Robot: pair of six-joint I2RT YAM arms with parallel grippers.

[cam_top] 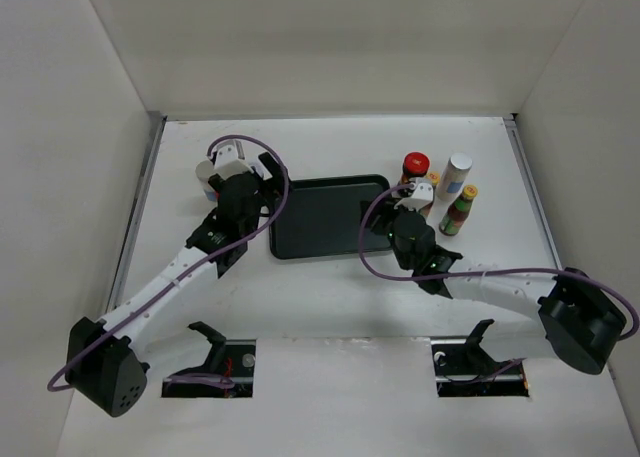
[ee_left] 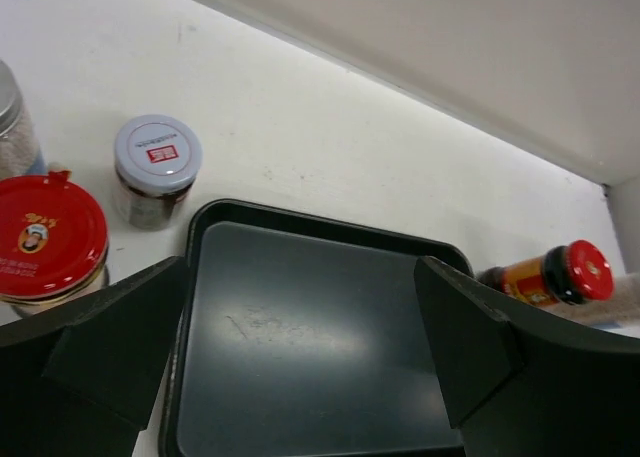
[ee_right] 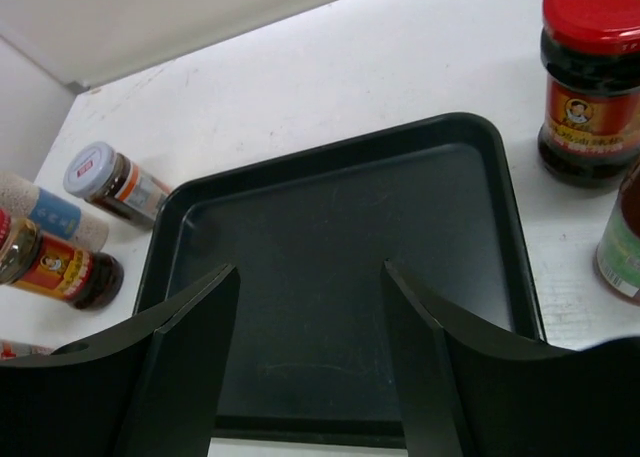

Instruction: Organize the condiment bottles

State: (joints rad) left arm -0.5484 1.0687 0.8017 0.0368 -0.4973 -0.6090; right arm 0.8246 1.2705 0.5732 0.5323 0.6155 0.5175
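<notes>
Condiment bottles (ee_left: 157,167) sit on the surface (cam_top: 330,307) left of the black tray (cam_top: 320,222) and others right of it, left claw (ee_left: 300,317) and right claw (ee_right: 305,317) both wide and empty above it; likely rigid, slippery glass, best gripped mid-body below the cap.

You have the black tray (cam_top: 322,217) in the middle of the white table (cam_top: 330,142). At its 9 o'clock the left arm (cam_top: 180,267) reaches in, half hiding a white cylinder (cam_top: 205,177). Off its 2 to 3 o'clock side stand a red-capped jar (cam_top: 416,164), a white bottle (cam_top: 458,175) and a green yellow-capped bottle (cam_top: 459,212). The right arm (cam_top: 500,285) ends close beside the jar.
</notes>
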